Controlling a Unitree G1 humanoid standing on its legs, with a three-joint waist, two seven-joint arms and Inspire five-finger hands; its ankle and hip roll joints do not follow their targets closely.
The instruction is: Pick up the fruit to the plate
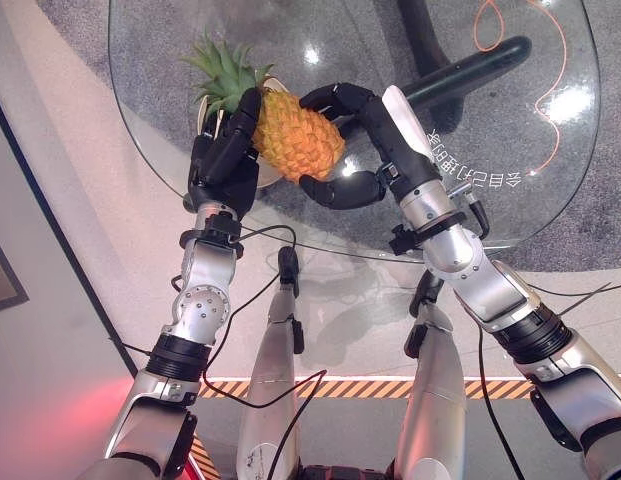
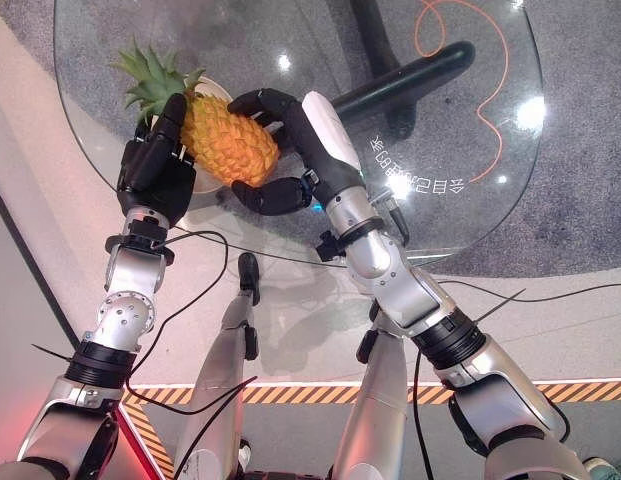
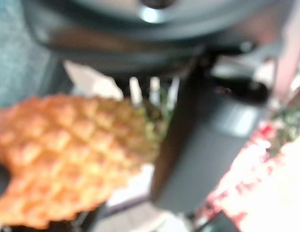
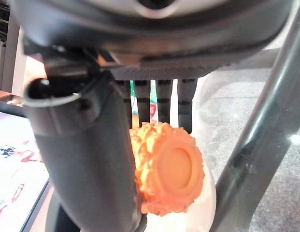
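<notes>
right robot hand curled round pineapple (image 1: 295, 135), left still open beside it; its flat base clear at right wrist

A demo or exhibition floor: hazard-striped tape (image 1: 390, 388) (yellow-black) beside a round glass table (image 1: 550, 180).

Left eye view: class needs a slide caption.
The right robot hand grips an orange plastic pineapple above a white plate.
</notes>
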